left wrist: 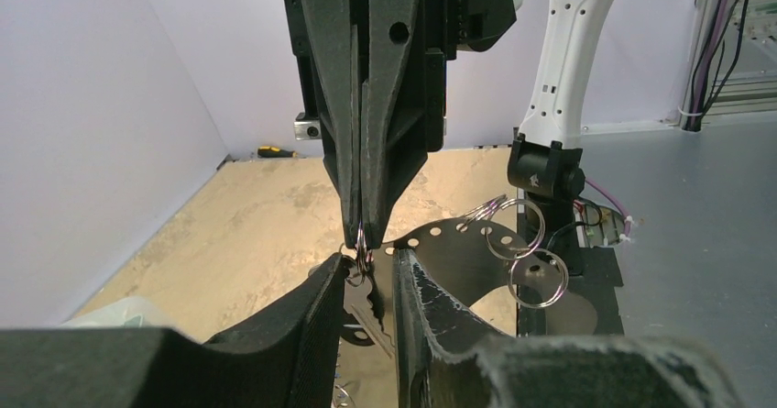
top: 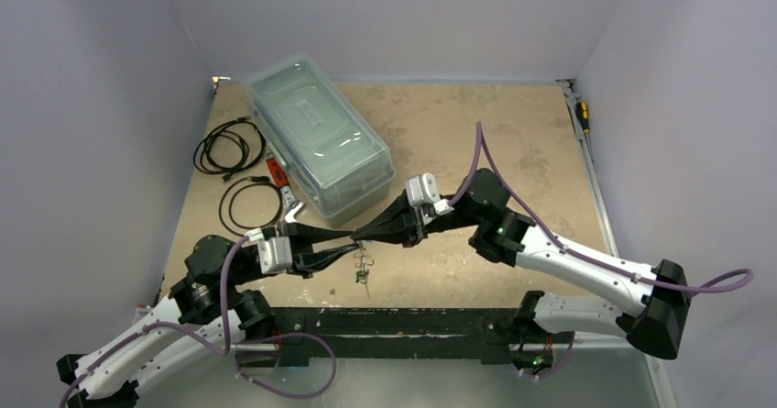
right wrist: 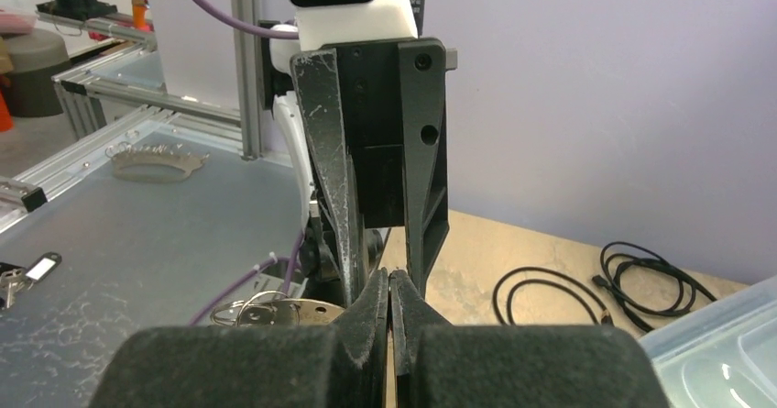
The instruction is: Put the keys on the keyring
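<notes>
My two grippers meet tip to tip above the table's near middle. My right gripper (top: 360, 235) (left wrist: 362, 234) (right wrist: 391, 280) is shut on a small metal ring at the end of the keyring (left wrist: 440, 243), a thin curved band with holes. It carries two larger metal rings (left wrist: 527, 257) and hangs in the air (top: 364, 266). The band also shows in the right wrist view (right wrist: 307, 311). A dark and silver key (left wrist: 365, 300) hangs from the pinched ring between the fingers (left wrist: 311, 325) of my open left gripper (top: 352, 237) (left wrist: 368, 261). I see no green or blue key.
A clear lidded plastic box (top: 316, 137) stands at the back left. Two coiled black cables (top: 229, 147) (top: 249, 204) lie left of it, with a red-handled adjustable wrench. A yellow-handled screwdriver (top: 583, 115) lies at the far right edge.
</notes>
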`<state>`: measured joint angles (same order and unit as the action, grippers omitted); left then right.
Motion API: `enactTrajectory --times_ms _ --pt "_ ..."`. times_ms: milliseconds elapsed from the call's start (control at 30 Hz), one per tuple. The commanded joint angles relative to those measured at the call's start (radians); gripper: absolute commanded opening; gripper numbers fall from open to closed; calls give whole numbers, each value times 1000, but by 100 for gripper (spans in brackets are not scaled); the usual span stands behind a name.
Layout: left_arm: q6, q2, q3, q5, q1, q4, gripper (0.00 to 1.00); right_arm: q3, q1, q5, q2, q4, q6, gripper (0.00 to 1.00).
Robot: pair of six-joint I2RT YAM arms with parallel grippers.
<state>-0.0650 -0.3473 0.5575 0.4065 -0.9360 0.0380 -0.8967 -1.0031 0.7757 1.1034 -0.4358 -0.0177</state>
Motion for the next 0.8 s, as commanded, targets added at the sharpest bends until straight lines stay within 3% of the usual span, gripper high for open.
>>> enactTrajectory --times_ms 0,133,333,500,633,767 --pt "-11 3 8 -14 2 30 24 -5 -6 17 -2 -79 11 0" --pt "-12 4 7 -17 2 28 19 -5 -6 17 -1 -80 11 0" --pt "-12 1 10 -18 3 25 0 -2 -6 26 -8 -89 39 0" --pt "-12 4 11 -36 3 22 0 -5 -6 44 -7 -81 52 0" --pt "-14 -1 15 -47 3 17 0 -29 -5 -4 -34 33 -3 31" --pt "-12 -10 18 -43 3 14 0 -72 -5 -64 -69 180 -65 38"
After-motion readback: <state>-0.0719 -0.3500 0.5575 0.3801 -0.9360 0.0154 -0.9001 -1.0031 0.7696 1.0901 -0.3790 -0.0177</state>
